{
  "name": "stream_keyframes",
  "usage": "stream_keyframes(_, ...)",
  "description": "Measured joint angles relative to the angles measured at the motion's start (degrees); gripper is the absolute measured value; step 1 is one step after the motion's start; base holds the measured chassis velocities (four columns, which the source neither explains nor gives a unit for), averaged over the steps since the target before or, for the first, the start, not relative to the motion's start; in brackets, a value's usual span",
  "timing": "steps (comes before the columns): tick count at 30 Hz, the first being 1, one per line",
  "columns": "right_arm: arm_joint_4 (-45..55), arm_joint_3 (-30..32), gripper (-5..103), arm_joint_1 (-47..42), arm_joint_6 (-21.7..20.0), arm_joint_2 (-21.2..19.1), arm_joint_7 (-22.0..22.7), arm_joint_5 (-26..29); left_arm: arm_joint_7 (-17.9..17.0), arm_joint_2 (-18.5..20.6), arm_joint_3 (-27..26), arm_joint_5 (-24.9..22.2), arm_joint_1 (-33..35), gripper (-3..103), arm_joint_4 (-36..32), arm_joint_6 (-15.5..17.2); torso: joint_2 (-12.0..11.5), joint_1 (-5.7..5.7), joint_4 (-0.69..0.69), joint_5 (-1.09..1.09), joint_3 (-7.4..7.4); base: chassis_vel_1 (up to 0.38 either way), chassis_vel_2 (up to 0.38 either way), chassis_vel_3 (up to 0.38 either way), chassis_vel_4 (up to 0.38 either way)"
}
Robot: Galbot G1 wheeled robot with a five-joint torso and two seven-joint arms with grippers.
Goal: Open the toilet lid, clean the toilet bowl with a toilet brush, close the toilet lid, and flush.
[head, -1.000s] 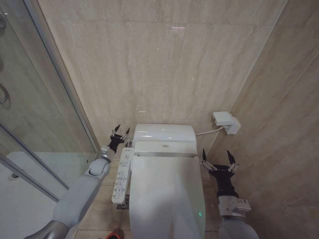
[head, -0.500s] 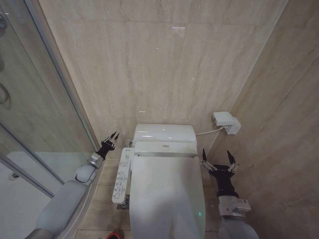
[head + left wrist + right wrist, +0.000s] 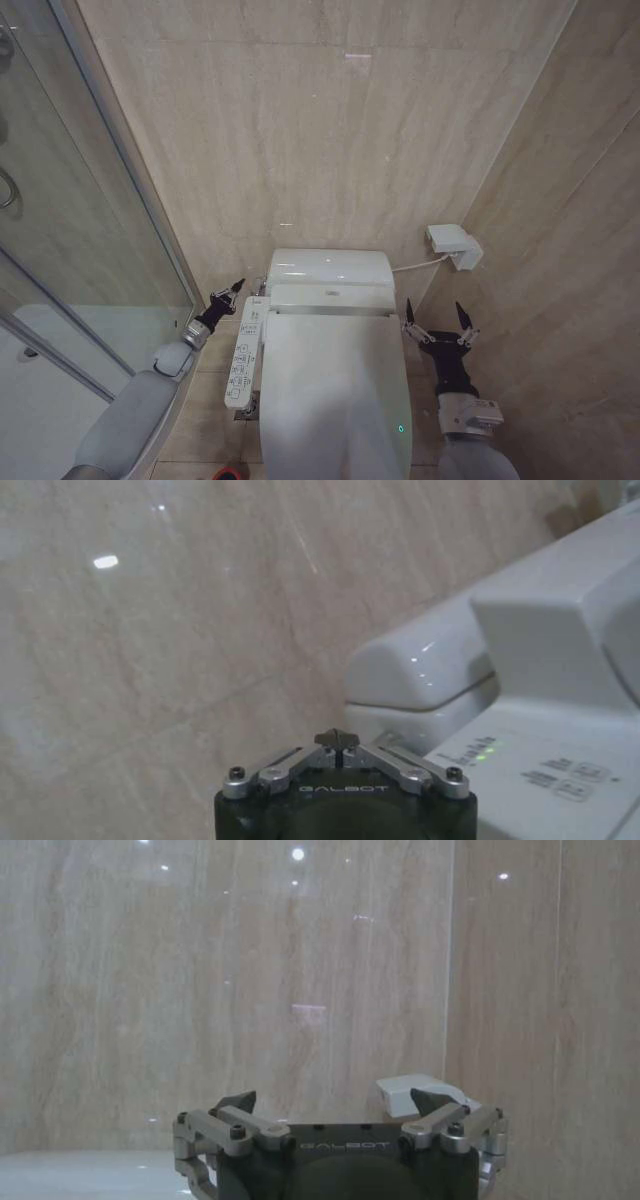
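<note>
The toilet lid (image 3: 330, 390) is down, glossy white, and hides the toilet bowl. My left gripper (image 3: 231, 290) hovers beside the tank's left corner, above the top end of the control panel (image 3: 243, 360). In the left wrist view, the left gripper (image 3: 337, 739) has its tips meeting, so it is shut on nothing. My right gripper (image 3: 438, 318) stands open to the right of the lid's hinge end and holds nothing; the right wrist view shows the right gripper (image 3: 335, 1104) spread wide. A red cup (image 3: 232, 470) peeks in at the bottom edge, and the toilet brush itself is not clear.
The white tank unit (image 3: 330, 268) sits against the tiled back wall. A white wall box (image 3: 452, 244) with a cable is on the right wall, close to my right arm. A glass shower partition (image 3: 90, 240) closes off the left side.
My left gripper has drawn back from the tank's left corner, moving lower and slightly left, and its fingers have gone from spread to shut. The right arm has not moved.
</note>
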Motion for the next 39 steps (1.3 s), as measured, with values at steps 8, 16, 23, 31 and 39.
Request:
stream_keyframes(8, 0.0, 0.0, 100, 0.0, 0.0, 0.0, 0.0, 0.0, 1.4, -0.1, 0.8, 0.1, 0.2, 0, 1.4, -1.2, 0.0, 0.00, 0.01, 0.00, 0.00, 0.000, 0.000, 0.000, 0.000)
stream_keyframes(16, 0.0, 0.0, 100, 0.0, 0.0, 0.0, 0.0, 0.0, 2.7, -0.5, 1.0, 0.4, -1.0, 0, 3.2, -2.0, 0.0, 0.00, 0.00, 0.00, 0.00, 0.000, 0.000, 0.000, 0.000)
stream_keyframes(23, 0.0, 0.0, 100, 0.0, 0.0, 0.0, 0.0, 0.0, 3.2, -0.7, 0.6, 1.2, -1.5, 0, 4.1, -2.1, 0.0, 0.00, 0.01, 0.00, 0.00, 0.000, 0.000, 0.000, 0.000)
stream_keyframes(31, 0.0, 0.0, 100, 0.0, 0.0, 0.0, 0.0, 0.0, 3.2, -1.0, 0.5, 1.2, -1.5, 0, 4.0, -2.1, 0.0, -0.02, 0.01, 0.00, 0.00, -0.008, 0.010, 0.008, -0.014)
stream_keyframes(39, 0.0, 0.0, 100, 0.0, 0.0, 0.0, 0.0, 0.0, 3.2, -1.2, 0.5, 1.2, -1.6, 0, 3.8, -2.1, 0.0, 0.03, 0.02, 0.00, 0.01, -0.055, 0.051, 0.054, -0.059)
